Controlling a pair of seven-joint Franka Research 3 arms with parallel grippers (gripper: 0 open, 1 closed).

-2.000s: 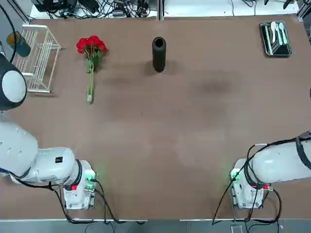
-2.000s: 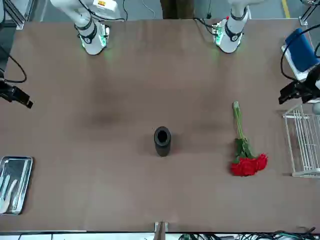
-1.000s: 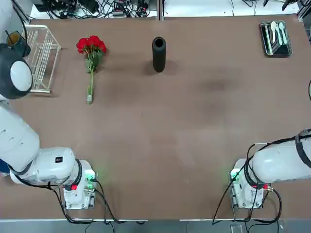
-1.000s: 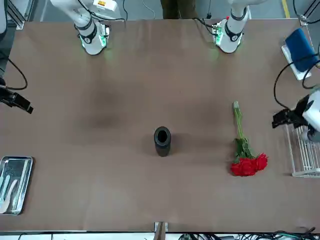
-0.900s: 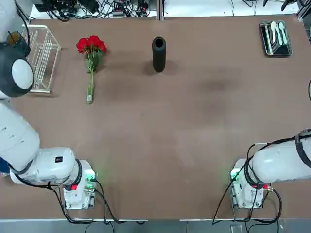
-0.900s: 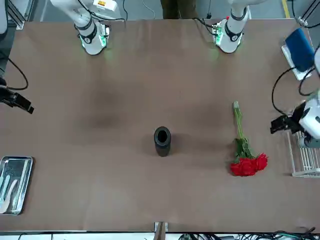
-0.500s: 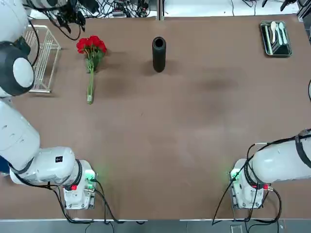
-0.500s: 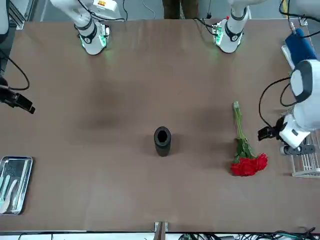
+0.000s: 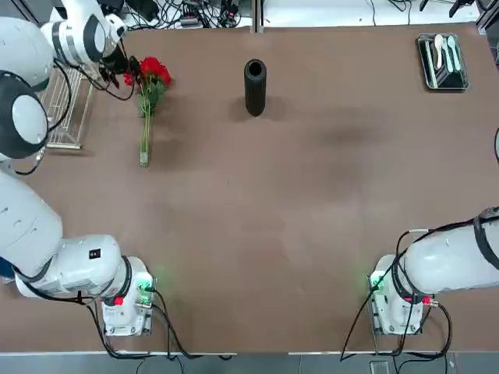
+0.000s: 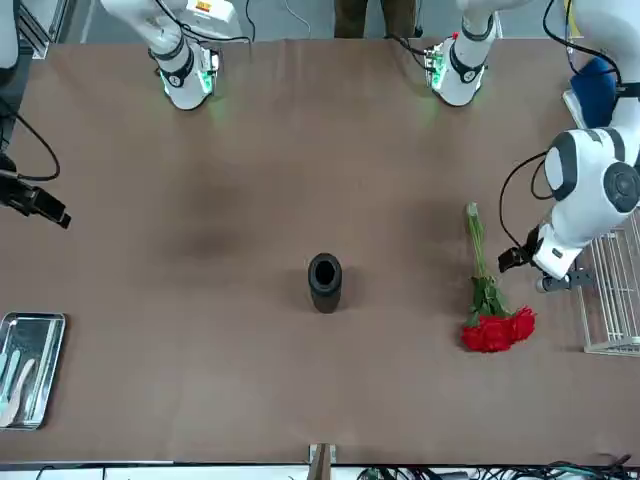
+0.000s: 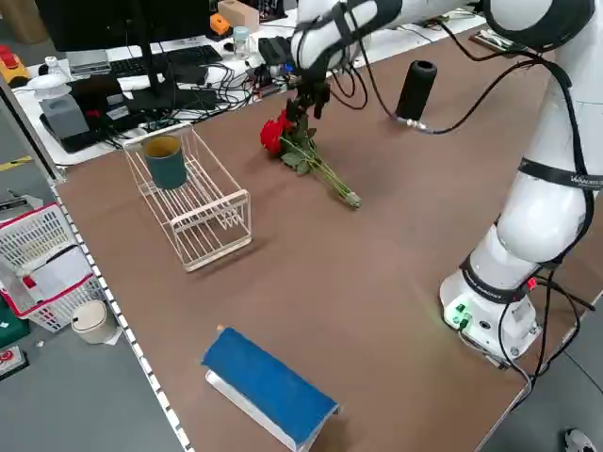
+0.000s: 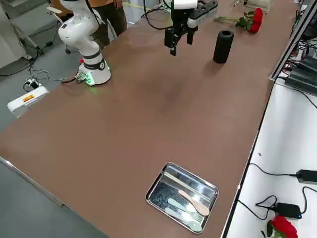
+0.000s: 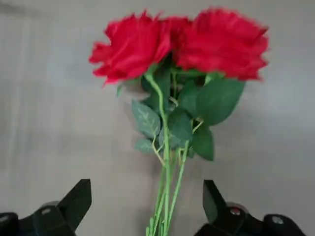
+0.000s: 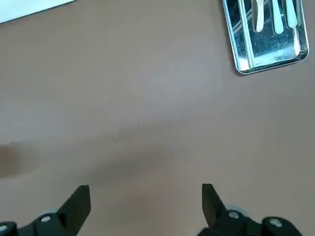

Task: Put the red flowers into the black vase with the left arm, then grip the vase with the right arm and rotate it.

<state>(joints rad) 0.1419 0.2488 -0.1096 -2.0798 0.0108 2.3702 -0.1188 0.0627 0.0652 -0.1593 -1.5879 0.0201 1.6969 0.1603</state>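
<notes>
The red flowers (image 9: 148, 72) lie flat on the table at the far left, blooms toward the far edge and the pale stem pointing back at the robot. The black vase (image 9: 255, 87) stands upright at the far middle, apart from them. My left gripper (image 13: 146, 188) is open and hangs above the flowers (image 13: 172, 49), the stems running between its fingers (image 13: 81, 194). From the front, the left gripper (image 10: 515, 258) is beside the leaves of the flowers (image 10: 497, 330). My right gripper (image 14: 145, 189) is open over bare table, short of the vase (image 12: 223, 46).
A white wire rack (image 9: 66, 93) holding a teal cup (image 11: 167, 162) stands left of the flowers. A metal tray (image 9: 442, 61) with spoons sits at the far right corner. A blue box (image 11: 268, 386) lies near the left edge. Cables run along the far edge.
The left arm has swung in from the table's left edge, across the wire rack, until its gripper hangs over the flowers. The right arm has barely moved. Flowers and vase lie where they were.
</notes>
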